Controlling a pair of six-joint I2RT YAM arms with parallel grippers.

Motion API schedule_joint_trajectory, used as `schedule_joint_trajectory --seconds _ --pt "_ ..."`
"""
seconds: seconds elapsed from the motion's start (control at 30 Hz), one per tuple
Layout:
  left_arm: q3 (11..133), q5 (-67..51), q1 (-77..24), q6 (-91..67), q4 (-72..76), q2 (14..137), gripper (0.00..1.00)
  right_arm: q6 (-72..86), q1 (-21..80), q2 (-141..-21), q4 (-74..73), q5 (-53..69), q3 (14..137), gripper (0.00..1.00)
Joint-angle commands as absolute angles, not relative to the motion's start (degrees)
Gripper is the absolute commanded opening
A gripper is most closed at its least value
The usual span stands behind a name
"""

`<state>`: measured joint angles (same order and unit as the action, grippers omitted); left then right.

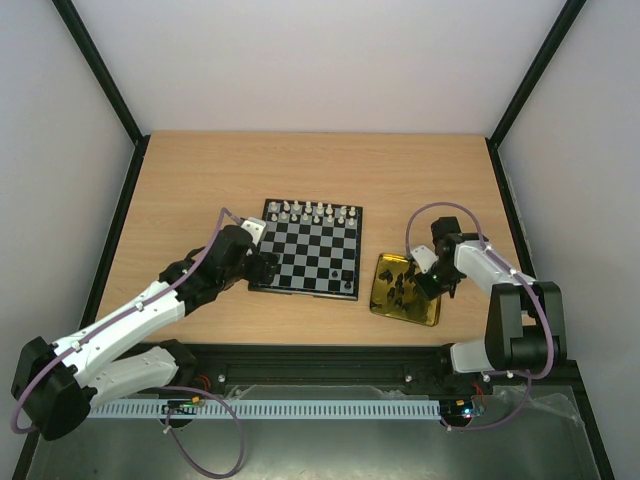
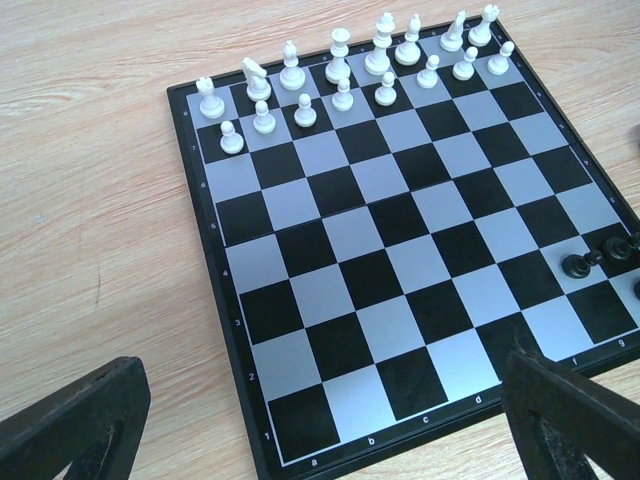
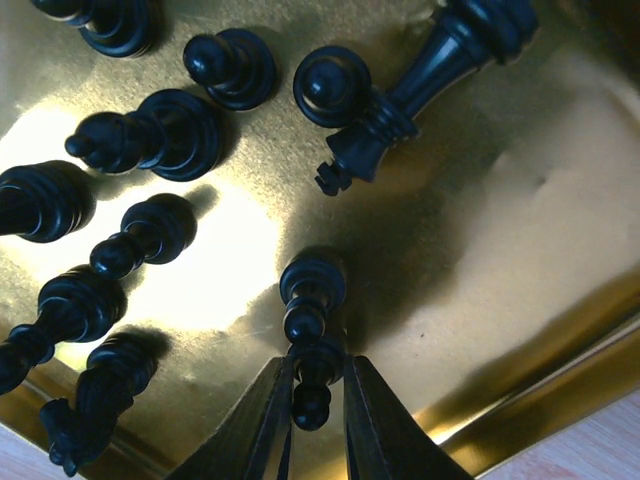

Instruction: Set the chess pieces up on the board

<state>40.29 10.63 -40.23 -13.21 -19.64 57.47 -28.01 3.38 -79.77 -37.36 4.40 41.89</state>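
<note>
Your right gripper is grasping a black chess piece at 6 o'clock; your left gripper is hanging released

Printed pale on the dark rim of the board: letters a to d along the near edge. Numerals 1 to 4 up the left edge.
</note>
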Motion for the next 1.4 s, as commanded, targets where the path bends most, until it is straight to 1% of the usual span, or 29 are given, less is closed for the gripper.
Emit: schedule_joint_trajectory --seconds 0.0,0.23,0.5,0.73,0.83,1.17,1.37 --pt "40.0 11.7 -40.4 -13.0 -19.1 57.5 0.99 -27.2 3.3 -80.7 -36.6 3.4 41.1 0.15" --pt "40.0 14.8 -40.4 -14.0 -19.3 55.3 0.99 -27.7 3.2 -80.4 -37.4 3.2 41.7 0.06" --pt "40.1 15.7 -40.4 -13.7 -19.1 54.0 0.99 -27.4 3.3 -77.4 -42.0 1.5 44.9 0.05" --pt "40.1 17.8 -40.4 -15.0 -19.6 52.3 0.99 -26.0 3.9 -77.1 -45.1 4.5 49.2 0.05" --pt "39.9 19.2 -40.2 -15.2 -19.5 51.1 0.99 -24.7 7.3 -78.1 -45.2 4.2 51.0 0.05" --pt "39.2 24.3 -38.1 -18.0 -20.1 48.5 0.99 -21.8 21.4 -84.3 -46.6 4.1 63.6 0.06" --pt "36.0 22.3 -37.8 -16.8 -16.5 40.6 0.99 -20.6 31.1 -89.6 -46.8 3.3 69.6 0.06"
